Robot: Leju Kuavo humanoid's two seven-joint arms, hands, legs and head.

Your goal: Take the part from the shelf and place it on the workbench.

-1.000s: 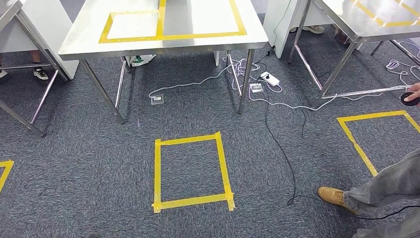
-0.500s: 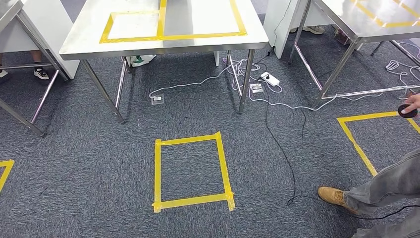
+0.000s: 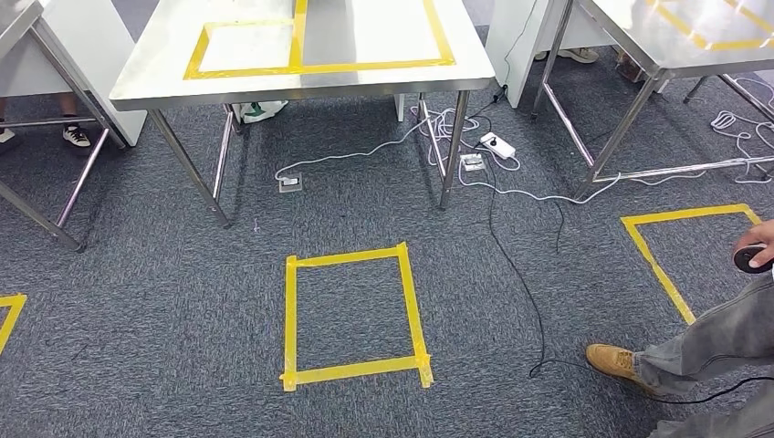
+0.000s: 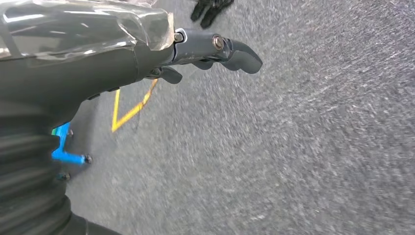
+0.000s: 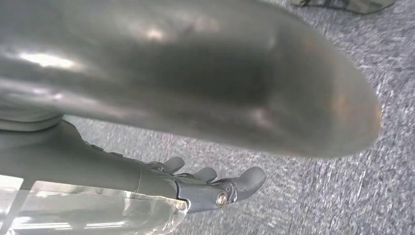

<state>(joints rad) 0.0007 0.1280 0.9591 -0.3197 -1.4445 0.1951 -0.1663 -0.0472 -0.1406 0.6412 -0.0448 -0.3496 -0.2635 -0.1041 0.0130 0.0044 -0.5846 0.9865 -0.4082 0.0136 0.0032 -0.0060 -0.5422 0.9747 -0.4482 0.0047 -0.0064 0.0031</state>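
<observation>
1. Since the earlier frame, a person's hand [image 3: 756,239] holding a dark round object [image 3: 752,259] has been lowered at the right edge.
2. Left robot hand [image 4: 215,49] is seen empty, fingers loosely extended over grey carpet [image 4: 303,147]; right robot hand [image 5: 215,183] likewise.
3. A steel tabletop [image 3: 164,78] marked with yellow tape [image 3: 310,66] stands ahead; the part cannot be located.

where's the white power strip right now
In the head view the white power strip lies on the grey carpet just right of the near table's right front leg, among the tangled white cables between the two steel tables.
</observation>
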